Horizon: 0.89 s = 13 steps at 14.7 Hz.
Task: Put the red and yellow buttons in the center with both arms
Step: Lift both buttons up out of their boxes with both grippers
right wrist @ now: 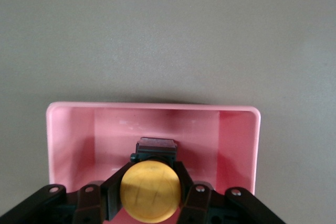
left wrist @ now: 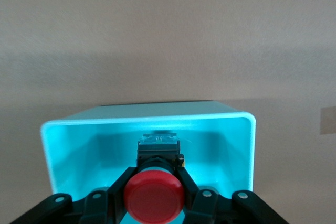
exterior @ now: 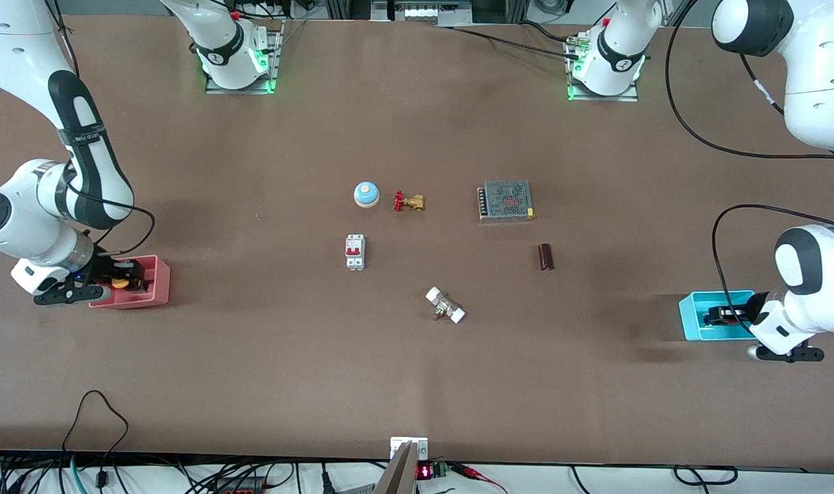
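Note:
The red button (left wrist: 154, 196) sits between my left gripper's (left wrist: 154, 182) fingers inside the cyan bin (left wrist: 147, 129). The fingers are closed on its black body. In the front view the left gripper (exterior: 729, 315) is in the cyan bin (exterior: 695, 309) at the left arm's end of the table. The yellow button (right wrist: 150, 191) is gripped by my right gripper (right wrist: 150, 179) inside the pink bin (right wrist: 152, 114). In the front view the right gripper (exterior: 118, 278) holds the yellow cap (exterior: 119, 283) in the pink bin (exterior: 157, 288) at the right arm's end.
On the brown table's middle (exterior: 417, 357) lie a blue dome with cream top (exterior: 366, 194), a brass valve with red handwheel (exterior: 408, 202), a white breaker (exterior: 355, 252), a metal power supply (exterior: 505, 200), a dark red cylinder (exterior: 546, 256) and a white-capped metal fitting (exterior: 445, 304).

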### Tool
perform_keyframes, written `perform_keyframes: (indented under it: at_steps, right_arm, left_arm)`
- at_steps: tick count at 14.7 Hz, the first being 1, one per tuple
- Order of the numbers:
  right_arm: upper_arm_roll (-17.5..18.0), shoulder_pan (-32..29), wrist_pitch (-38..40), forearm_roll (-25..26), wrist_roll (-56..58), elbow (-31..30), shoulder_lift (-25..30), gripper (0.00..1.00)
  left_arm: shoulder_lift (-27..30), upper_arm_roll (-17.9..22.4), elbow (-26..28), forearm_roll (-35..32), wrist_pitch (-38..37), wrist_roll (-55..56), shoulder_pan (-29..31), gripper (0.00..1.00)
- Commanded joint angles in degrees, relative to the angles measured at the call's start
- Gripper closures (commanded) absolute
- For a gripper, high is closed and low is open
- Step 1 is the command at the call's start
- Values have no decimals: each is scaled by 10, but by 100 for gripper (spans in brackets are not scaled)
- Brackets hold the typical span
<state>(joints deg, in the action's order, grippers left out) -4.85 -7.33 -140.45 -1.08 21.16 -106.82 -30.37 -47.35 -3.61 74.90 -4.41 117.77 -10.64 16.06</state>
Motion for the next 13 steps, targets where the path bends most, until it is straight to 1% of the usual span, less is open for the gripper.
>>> perform_keyframes:
  at_steps: [1, 3, 5, 6, 8, 10, 11, 13]
  right_arm:
    - [6, -1, 126, -11, 18, 58, 31, 80]
    - [6, 13, 195, -12, 11, 77, 59, 80]
    - [7, 39, 226, -11, -47, 73, 79, 80]
    - [13, 56, 230, -8, -88, 72, 83, 80]
    - [35, 90, 227, 11, -174, 65, 83, 80]
    - [53, 128, 215, 52, -266, 51, 80, 80]
    - [64, 143, 201, 71, -313, 40, 77, 80]
    - [79, 167, 150, 83, -382, 13, 68, 80]
  left_arm:
    - [50, -3, 9, -14, -33, -9, 1, 70]
    - [103, -5, 22, -14, -74, -3, -9, 70]
    - [123, -6, 24, -5, -125, 8, -26, 72]
    - [138, -7, 44, -3, -141, 16, -44, 74]
    - [165, -9, 97, -1, -145, 45, -78, 74]
    - [176, -24, 149, 34, -140, 76, -89, 75]
    - [176, -29, 168, 39, -135, 77, -90, 75]
    - [176, -37, 205, 41, -98, 77, -91, 76]
